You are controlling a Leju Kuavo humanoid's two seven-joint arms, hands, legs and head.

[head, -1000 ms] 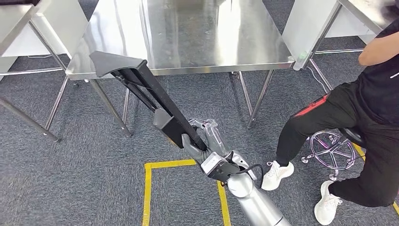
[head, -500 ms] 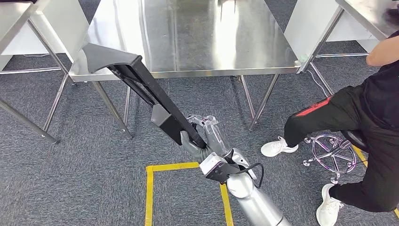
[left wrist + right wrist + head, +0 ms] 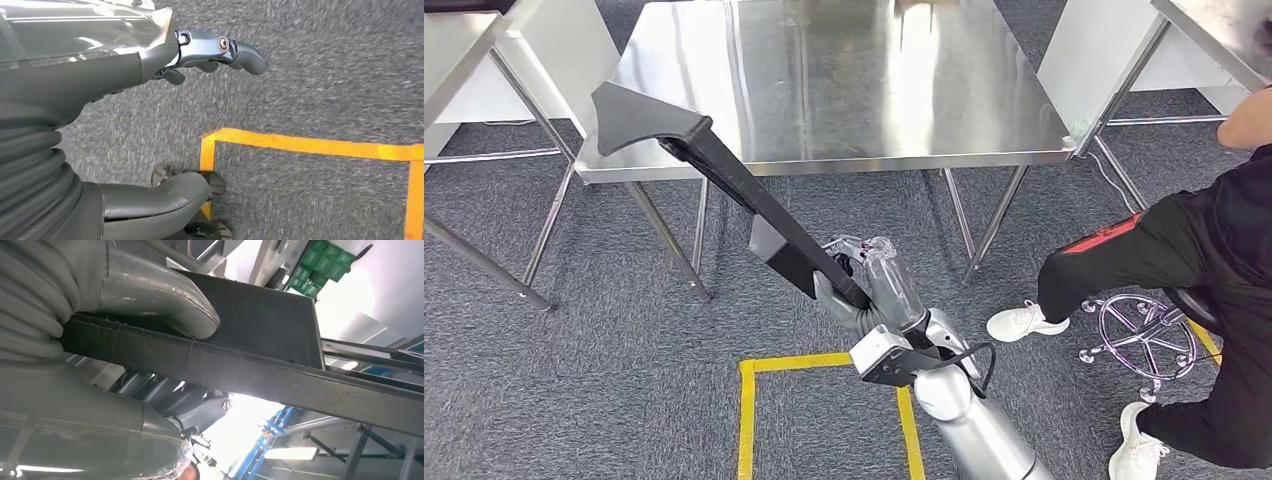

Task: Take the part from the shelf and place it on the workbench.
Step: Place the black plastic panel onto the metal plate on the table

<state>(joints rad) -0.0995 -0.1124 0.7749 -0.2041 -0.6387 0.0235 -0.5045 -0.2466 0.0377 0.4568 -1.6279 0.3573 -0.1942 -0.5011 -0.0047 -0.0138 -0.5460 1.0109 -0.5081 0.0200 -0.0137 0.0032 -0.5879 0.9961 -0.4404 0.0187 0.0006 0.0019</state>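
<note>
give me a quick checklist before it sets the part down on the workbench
1. Right hand grips the long black part: ok; thumb wraps it in the right wrist view.
2. Workbench top bare where the part would land: ok.
3. Part's far end over the bench edge: ok; whether it touches, cannot tell.
4. Left hand holding nothing: ok.
5. Seated person at the right, near the bench corner: not ok.

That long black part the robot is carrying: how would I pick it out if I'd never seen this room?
Find the shiny steel workbench in the middle of the grey carpet. Just in front of it the robot's right hand grips a long black part, slanting up to the bench's near left corner. It is the only matt black bar there, with a flared wedge-shaped head.
</note>
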